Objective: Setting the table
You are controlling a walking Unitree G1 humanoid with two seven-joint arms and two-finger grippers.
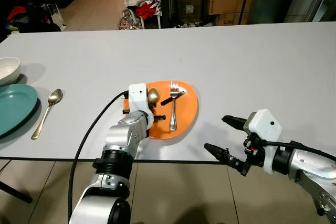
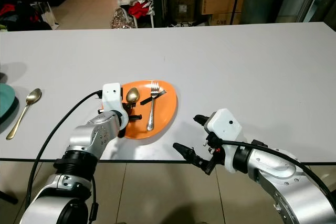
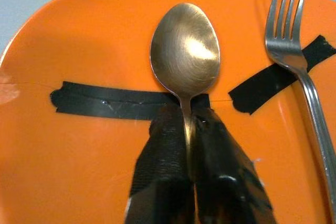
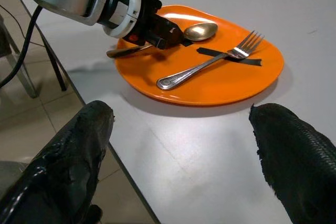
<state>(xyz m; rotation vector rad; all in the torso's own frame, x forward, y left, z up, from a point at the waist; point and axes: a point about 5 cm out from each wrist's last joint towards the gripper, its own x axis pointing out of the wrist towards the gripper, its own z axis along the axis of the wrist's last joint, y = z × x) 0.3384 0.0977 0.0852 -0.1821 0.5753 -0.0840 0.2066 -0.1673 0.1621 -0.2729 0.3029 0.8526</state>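
White worktop point(image 1: 236, 61) carries a flat orange plate point(image 1: 186, 114) near its front edge. On the plate lie a silver fork point(image 1: 174, 103) and a gold spoon point(image 3: 185, 56), side by side across strips of black tape point(image 3: 100, 100). The left gripper point(image 3: 190, 129) is closed on the gold spoon's neck. Right of the plate, the right gripper point(image 1: 228, 137) hovers wide open at the worktop's edge, holding nothing. Far left sit a teal plate point(image 1: 13, 108), a white bowl point(image 1: 8, 69) and a second gold spoon point(image 1: 48, 109).

1. We find no words, labels, brands or numbers that we can read.
2. The cardboard boxes point(image 1: 227, 1) behind the table point(image 1: 252, 56) carry print too small to make out.
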